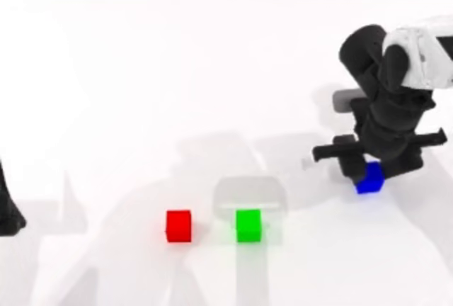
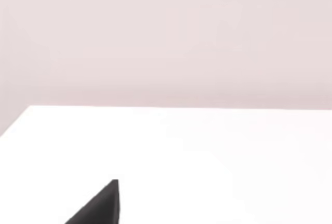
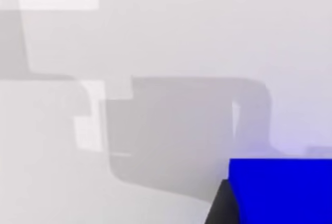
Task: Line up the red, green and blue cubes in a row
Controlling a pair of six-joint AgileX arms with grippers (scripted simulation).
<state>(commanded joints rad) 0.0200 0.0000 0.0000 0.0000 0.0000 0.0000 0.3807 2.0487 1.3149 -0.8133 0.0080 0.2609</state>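
Right gripper point(image 1: 362, 171) at the table's right side, poised directly over the blue cube point(image 1: 369, 178), wrist pointing down; fingers largely hidden beneath the wrist body in the top view. Right wrist view: blue cube point(image 3: 282, 190) filling the near corner, one dark fingertip point(image 3: 223, 206) pressed along its face. Judged closed on the cube, held at or just above the white table point(image 1: 141, 93).

Red cube point(image 1: 178, 225) and green cube point(image 1: 248, 225) resting side by side near the table's front edge, level with each other, a clear gap between them. Blue cube well apart from both, farther right and farther back; row not yet complete.

Handling, judged from appearance: small, rigid, flat-faced block, probably light; no give under pressure, no fragility. Smooth faces may slip under a skewed pinch. Best hold: two opposite vertical faces, fingers square to them, centred.

Left arm point(image 1: 8, 210) parked at the table's left edge; left wrist view shows only one dark finger tip point(image 2: 101, 206) over bare table.
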